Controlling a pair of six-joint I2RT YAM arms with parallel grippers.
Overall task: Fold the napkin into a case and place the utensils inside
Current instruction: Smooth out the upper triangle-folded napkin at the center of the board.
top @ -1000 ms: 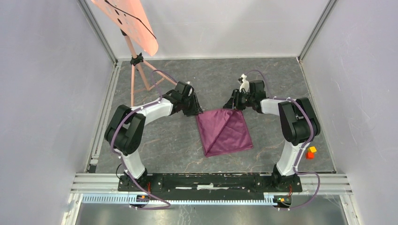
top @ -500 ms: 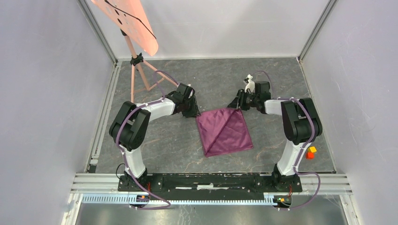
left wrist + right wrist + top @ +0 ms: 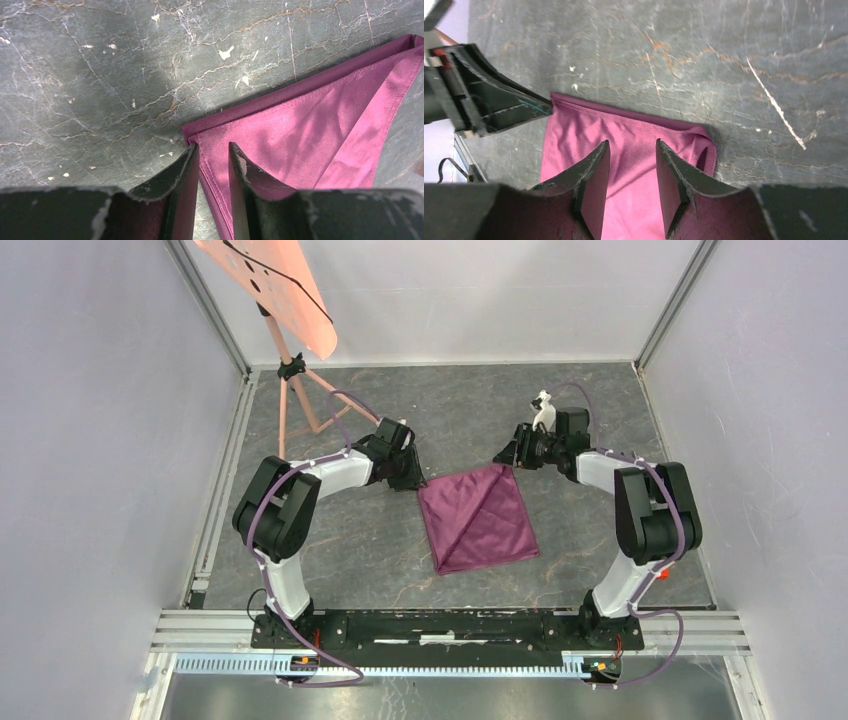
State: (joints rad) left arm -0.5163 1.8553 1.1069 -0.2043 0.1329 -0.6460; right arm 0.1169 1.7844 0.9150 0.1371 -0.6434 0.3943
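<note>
The plum-maroon napkin [image 3: 478, 518] lies folded flat on the table with a diagonal crease. My left gripper [image 3: 413, 480] sits low at its far left corner. In the left wrist view the napkin [image 3: 310, 125] has its hemmed edge running into the narrow gap of my left gripper [image 3: 212, 152], whose jaws stand slightly apart. My right gripper [image 3: 507, 456] hovers just beyond the far right corner. In the right wrist view it [image 3: 631, 147] is open above the napkin [image 3: 624, 135], gripping nothing. No utensils are in view.
A pink tripod [image 3: 297, 400] with a salmon board [image 3: 270, 285] stands at the far left. A sliver of an orange cube [image 3: 662, 573] shows behind the right arm. Grey walls close in both sides. The left gripper's fingers [image 3: 499, 107] show in the right wrist view.
My right gripper has drawn back and to the right, off the napkin's far right corner. My left arm shifted slightly at first, then stayed. The napkin has not moved.
</note>
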